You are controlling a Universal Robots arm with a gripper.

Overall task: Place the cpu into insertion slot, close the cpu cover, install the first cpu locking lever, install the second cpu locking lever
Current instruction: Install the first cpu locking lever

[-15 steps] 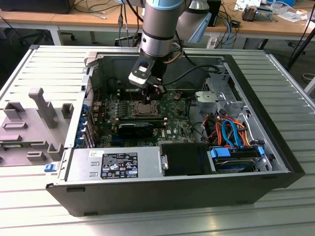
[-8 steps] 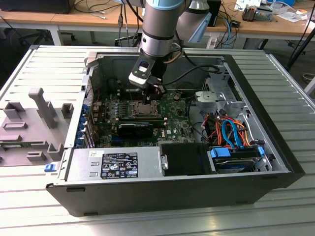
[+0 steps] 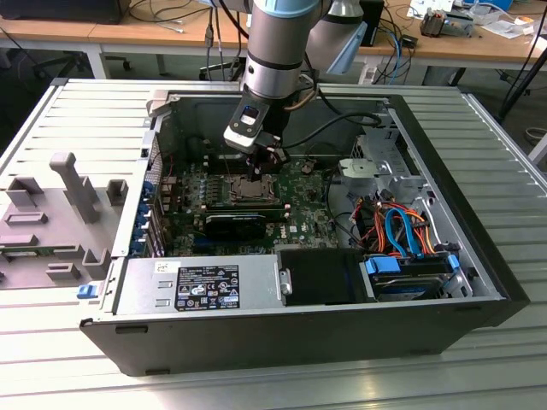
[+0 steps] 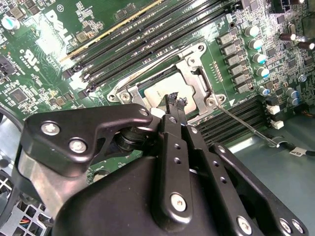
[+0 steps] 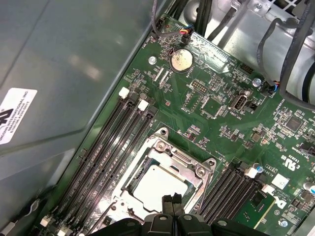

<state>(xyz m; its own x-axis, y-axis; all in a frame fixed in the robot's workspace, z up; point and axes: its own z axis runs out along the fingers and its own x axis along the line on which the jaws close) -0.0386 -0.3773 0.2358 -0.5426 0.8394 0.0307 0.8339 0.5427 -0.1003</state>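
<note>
Hanging from one robot arm (image 3: 273, 51), one tool (image 3: 268, 162) is just above the insertion slot (image 3: 253, 186) in the exterior view. The slot sits inside one open computer case (image 3: 479, 213), and the case lies on the desk (image 3: 504, 120).

In the second wrist view, one cpu (image 4: 160, 93) lies in the slot. One cpu cover (image 4: 197, 78) lies flat around it, and the cpu shows through the big hole in the cover. The tool (image 4: 176, 102) has two fingers (image 4: 173, 132) pressed together into a narrow tip, with nothing seen between them. The tip is over the edge of the cpu; I cannot tell if it touches. One thin metal lever (image 4: 246, 127) sticks out from a corner of the slot.

In the first wrist view, the cpu (image 5: 160, 186) and cover (image 5: 170, 150) are in the slot, under the tool (image 5: 172, 202). Two groups of long black memory slots (image 5: 113, 147) lie just beside the slot, one on each side. One round silver battery (image 5: 180, 60) is well apart from the slot.
</note>
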